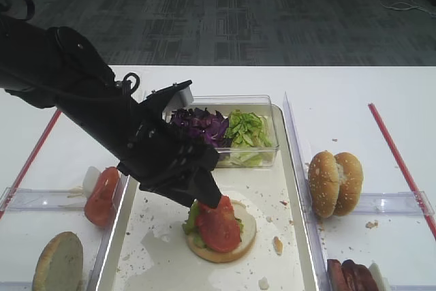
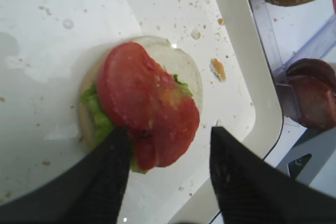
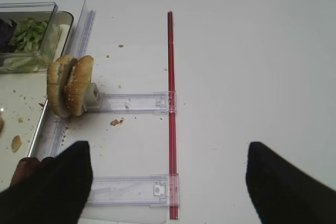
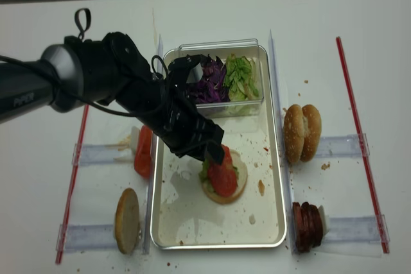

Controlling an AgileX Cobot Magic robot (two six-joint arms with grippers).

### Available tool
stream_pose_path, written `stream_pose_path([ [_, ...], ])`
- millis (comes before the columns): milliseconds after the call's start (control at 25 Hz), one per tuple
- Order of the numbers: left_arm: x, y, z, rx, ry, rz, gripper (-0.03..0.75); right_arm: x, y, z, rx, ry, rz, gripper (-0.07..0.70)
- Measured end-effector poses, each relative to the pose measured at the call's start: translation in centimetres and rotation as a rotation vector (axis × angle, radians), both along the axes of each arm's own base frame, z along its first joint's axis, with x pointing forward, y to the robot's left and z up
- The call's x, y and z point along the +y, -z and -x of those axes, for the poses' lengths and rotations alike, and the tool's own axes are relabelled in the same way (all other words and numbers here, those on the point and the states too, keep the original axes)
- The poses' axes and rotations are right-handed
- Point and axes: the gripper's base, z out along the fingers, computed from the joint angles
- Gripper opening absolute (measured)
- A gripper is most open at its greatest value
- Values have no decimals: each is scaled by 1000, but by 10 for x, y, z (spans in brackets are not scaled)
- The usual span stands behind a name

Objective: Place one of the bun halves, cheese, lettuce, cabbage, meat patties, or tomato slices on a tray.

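Observation:
On the tray [image 1: 153, 250] lies a bun half [image 1: 249, 227] with lettuce [image 2: 94, 109] and tomato slices [image 2: 147, 100] stacked on it. My left gripper [image 2: 169, 132] hovers just over the back edge of this stack and is open. Its left finger [image 2: 105, 174] touches the tomato's edge. The right finger [image 2: 241, 177] stands clear over bare tray. From above, the left arm reaches in from the left, with its gripper [image 1: 208, 199] at the stack's back edge. My right gripper [image 3: 168, 192] is open above the white table, holding nothing.
A clear tub at the tray's far end holds purple cabbage [image 1: 201, 126] and lettuce [image 1: 246, 131]. Left of the tray are more tomato slices [image 1: 101, 195] and a bun half [image 1: 58, 264]. To its right stand bun halves [image 1: 335, 182] and meat patties [image 1: 351, 276]. Red strips [image 3: 170, 103] border the table.

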Motion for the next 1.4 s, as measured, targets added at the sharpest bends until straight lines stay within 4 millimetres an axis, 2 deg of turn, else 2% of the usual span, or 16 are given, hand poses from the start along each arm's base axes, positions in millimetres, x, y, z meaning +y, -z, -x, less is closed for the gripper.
stream_pose_path([
  [400, 1, -2, 1, -8, 10, -6, 358, 0, 0, 0, 0, 0, 0, 626],
  [760, 8, -54, 15, -137, 29, 60, 358, 0, 0, 0, 0, 0, 0, 626],
  [840, 10, -60, 18, -165, 45, 49, 358, 0, 0, 0, 0, 0, 0, 626],
  [960, 16, -58, 18, -179, 49, -21, 358, 0, 0, 0, 0, 0, 0, 626],
  [1200, 38, -47, 11, -232, 22, -299, 358, 0, 0, 0, 0, -1, 2, 626],
  [1400, 53, -43, 6, -265, -19, -465, 358, 0, 0, 0, 0, -1, 2, 626],
])
